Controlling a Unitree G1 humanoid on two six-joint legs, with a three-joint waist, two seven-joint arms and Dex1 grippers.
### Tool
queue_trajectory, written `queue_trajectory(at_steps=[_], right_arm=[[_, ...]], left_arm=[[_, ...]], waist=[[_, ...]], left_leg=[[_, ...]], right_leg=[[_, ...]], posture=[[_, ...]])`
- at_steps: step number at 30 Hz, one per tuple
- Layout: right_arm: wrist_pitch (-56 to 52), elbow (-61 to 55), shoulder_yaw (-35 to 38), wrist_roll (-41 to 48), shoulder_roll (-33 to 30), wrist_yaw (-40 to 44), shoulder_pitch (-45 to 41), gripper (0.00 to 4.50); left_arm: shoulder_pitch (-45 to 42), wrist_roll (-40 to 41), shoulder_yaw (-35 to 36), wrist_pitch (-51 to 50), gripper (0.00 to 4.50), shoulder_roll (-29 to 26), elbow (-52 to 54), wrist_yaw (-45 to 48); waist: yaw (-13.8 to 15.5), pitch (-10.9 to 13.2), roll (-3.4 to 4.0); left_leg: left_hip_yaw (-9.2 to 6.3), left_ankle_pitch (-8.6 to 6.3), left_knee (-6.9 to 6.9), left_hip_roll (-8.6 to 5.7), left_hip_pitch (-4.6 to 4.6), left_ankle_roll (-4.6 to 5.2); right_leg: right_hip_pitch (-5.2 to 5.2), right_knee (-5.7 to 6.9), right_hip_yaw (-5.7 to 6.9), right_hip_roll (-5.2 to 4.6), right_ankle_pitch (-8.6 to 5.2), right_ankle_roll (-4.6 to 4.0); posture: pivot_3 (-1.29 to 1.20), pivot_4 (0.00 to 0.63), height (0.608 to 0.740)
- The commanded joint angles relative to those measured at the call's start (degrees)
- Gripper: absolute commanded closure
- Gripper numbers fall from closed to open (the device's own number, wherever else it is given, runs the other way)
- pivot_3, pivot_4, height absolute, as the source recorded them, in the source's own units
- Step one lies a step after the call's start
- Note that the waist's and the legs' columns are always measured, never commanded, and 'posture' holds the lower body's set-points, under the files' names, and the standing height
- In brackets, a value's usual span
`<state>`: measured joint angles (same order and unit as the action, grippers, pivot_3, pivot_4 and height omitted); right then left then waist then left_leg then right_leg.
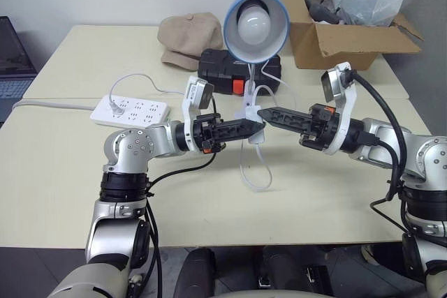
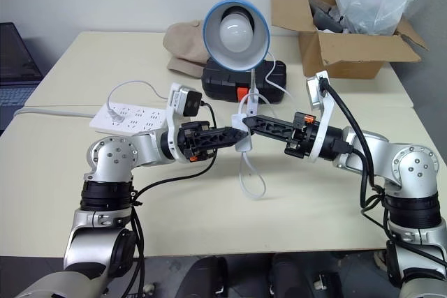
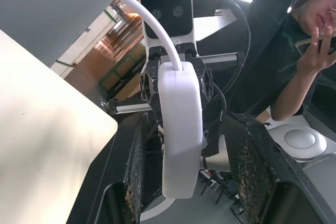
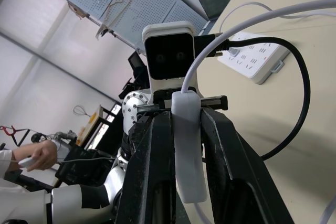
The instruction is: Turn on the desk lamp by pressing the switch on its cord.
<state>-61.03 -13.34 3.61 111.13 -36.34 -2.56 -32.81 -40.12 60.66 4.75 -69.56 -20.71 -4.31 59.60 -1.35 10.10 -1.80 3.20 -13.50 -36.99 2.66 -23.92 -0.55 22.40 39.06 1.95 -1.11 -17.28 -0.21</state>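
The desk lamp [image 1: 255, 22], with a light-blue shade and a white bulb, stands mid-table facing me. Its thin white cord [image 1: 246, 172] hangs in a loop to the tabletop. The switch [image 4: 188, 150], a small white oblong, is held above the table between both grippers, which point at each other. My right gripper [image 1: 262, 113] is shut on the switch, its fingers [image 4: 152, 171] tight against both sides. My left gripper [image 1: 257, 128] stands open around the switch [image 3: 181, 129], with a small gap at each finger [image 3: 252, 177].
A white power strip [image 1: 130, 111] lies at the left with a plug in it. Behind the lamp are a black case [image 1: 220, 71], a tan cap [image 1: 188, 36] and a cardboard box [image 1: 349, 33]. A laptop [image 1: 10, 61] sits at the far left. A person [image 3: 294, 51] stands nearby.
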Motion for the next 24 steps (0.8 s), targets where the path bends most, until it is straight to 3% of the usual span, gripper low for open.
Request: queue_trajectory(at_steps=[1, 10, 24], right_arm=[[0.19, -0.86, 0.85, 1.87, -0.65, 0.98, -1.34, 4.11], [0.12, -0.67, 1.04, 1.87, -0.66, 1.19, -1.39, 4.11], [0.13, -0.80, 1.12, 1.87, -0.42, 1.47, -1.61, 4.11]], left_arm=[[0.11, 1.30, 0.13, -0.02, 2.40, -0.18, 2.02, 1.00], [0.84, 1.11, -0.43, 0.12, 3.93, -0.38, 2.39, 1.78], [1.81, 0.30, -1.79, 1.71, 3.97, -1.08, 3.44, 3.24]], waist=[[0.00, 0.00, 0.00], [-0.01, 0.00, 0.00], [0.00, 0.00, 0.00]], left_leg=[[0.00, 0.00, 0.00, 0.00, 0.00, 0.00], [0.00, 0.00, 0.00, 0.00, 0.00, 0.00], [0.00, 0.00, 0.00, 0.00, 0.00, 0.00]], right_leg=[[0.00, 0.00, 0.00, 0.00, 0.00, 0.00], [0.00, 0.00, 0.00, 0.00, 0.00, 0.00], [0.00, -0.01, 0.00, 0.00, 0.00, 0.00]], posture=[[0.00, 0.150, 0.740], [0.00, 0.150, 0.740], [0.00, 0.150, 0.740]])
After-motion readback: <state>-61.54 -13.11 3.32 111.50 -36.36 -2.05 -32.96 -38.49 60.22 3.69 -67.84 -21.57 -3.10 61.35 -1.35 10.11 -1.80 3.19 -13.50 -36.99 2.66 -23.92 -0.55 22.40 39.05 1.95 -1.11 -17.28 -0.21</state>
